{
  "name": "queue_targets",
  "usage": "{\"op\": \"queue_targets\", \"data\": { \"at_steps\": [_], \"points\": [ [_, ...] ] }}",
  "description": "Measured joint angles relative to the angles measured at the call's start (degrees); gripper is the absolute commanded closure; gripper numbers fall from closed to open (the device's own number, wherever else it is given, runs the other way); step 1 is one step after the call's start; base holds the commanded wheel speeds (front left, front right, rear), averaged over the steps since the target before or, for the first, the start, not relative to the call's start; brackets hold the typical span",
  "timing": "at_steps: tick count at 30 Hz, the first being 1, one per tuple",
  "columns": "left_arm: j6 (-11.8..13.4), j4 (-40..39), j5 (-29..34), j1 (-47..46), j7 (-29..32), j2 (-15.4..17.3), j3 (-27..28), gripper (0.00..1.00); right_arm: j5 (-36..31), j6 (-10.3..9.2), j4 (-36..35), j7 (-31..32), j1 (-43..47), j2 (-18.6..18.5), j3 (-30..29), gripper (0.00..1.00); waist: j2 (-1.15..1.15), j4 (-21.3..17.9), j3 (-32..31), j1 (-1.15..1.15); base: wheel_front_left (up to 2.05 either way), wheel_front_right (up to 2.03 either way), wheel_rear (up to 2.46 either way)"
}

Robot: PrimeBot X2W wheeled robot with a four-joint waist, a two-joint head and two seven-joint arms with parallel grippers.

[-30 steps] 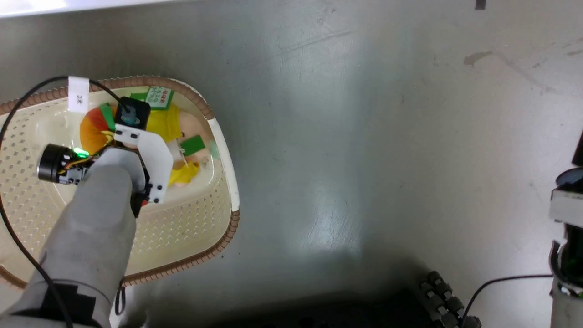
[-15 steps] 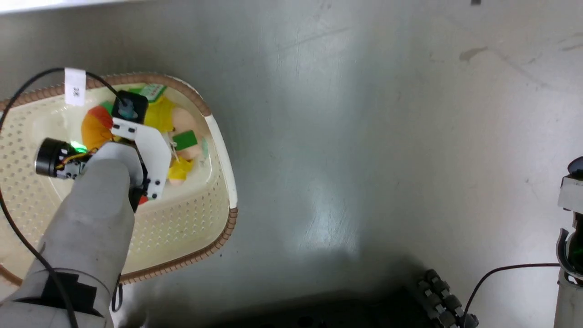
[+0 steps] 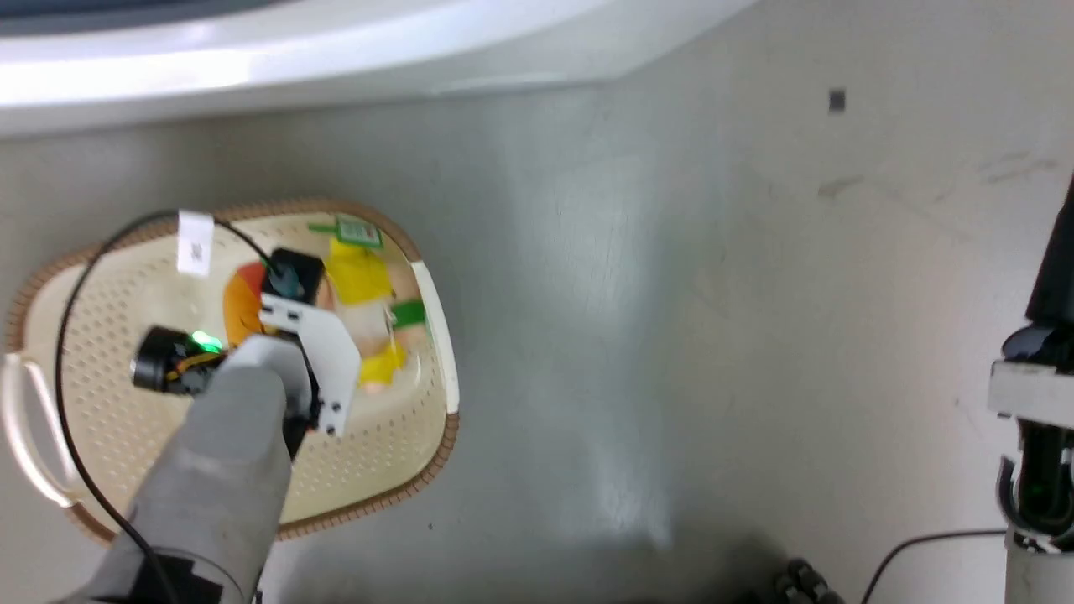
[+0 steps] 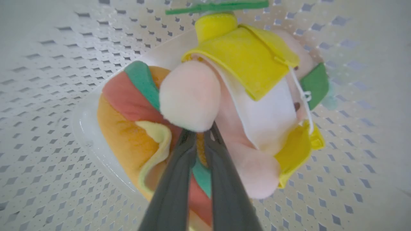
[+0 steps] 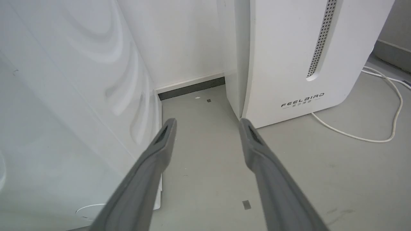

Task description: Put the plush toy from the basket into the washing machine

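Observation:
The plush toy [image 3: 362,281], with its orange bun, red and green stripes and yellow and pinkish parts, is inside the cream basket [image 3: 437,335] at the left of the head view. My left gripper [image 4: 199,136] is shut on the toy [image 4: 244,83], pinching it just below a pale round part, over the perforated basket floor [image 4: 48,96]. In the head view the wrist covers these fingers. My right gripper [image 5: 205,123] is open and holds nothing, low beside the washing machine's white side panel [image 5: 64,96]. The machine's white front edge [image 3: 252,67] runs along the top; its porthole is out of view.
The white FEELBIRD appliance [image 5: 289,64] stands on the grey floor to the right of the gap, with a white cable [image 5: 369,136] lying beside it. A black cable [image 3: 71,335] loops over the basket. My right arm [image 3: 1036,403] is at the right edge.
The head camera has shifted: the basket now sits lower and smaller, and the machine's white edge has come in at the top. The left gripper has closed on the toy.

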Motion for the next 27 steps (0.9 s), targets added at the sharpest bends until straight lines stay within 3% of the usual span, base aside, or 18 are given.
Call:
{"op": "queue_targets", "data": {
  "at_steps": [14, 27],
  "points": [
    [-2.56, 0.13, -2.20, 9.94, -9.21, -3.92, -1.30, 1.00, -2.78, 0.00, 2.85, 0.00, 7.03, 0.00, 0.07, 0.00, 0.00, 1.53, -15.32, -0.01, 0.00, 0.00, 0.00],
    [-3.75, -2.07, -2.98, 14.75, -16.29, -6.86, -3.72, 1.00, -4.72, 0.00, 3.83, 0.00, 12.34, 0.01, -0.93, 0.00, 0.00, 5.78, -27.09, -0.02, 0.00, 0.00, 0.00]
  ]
}}
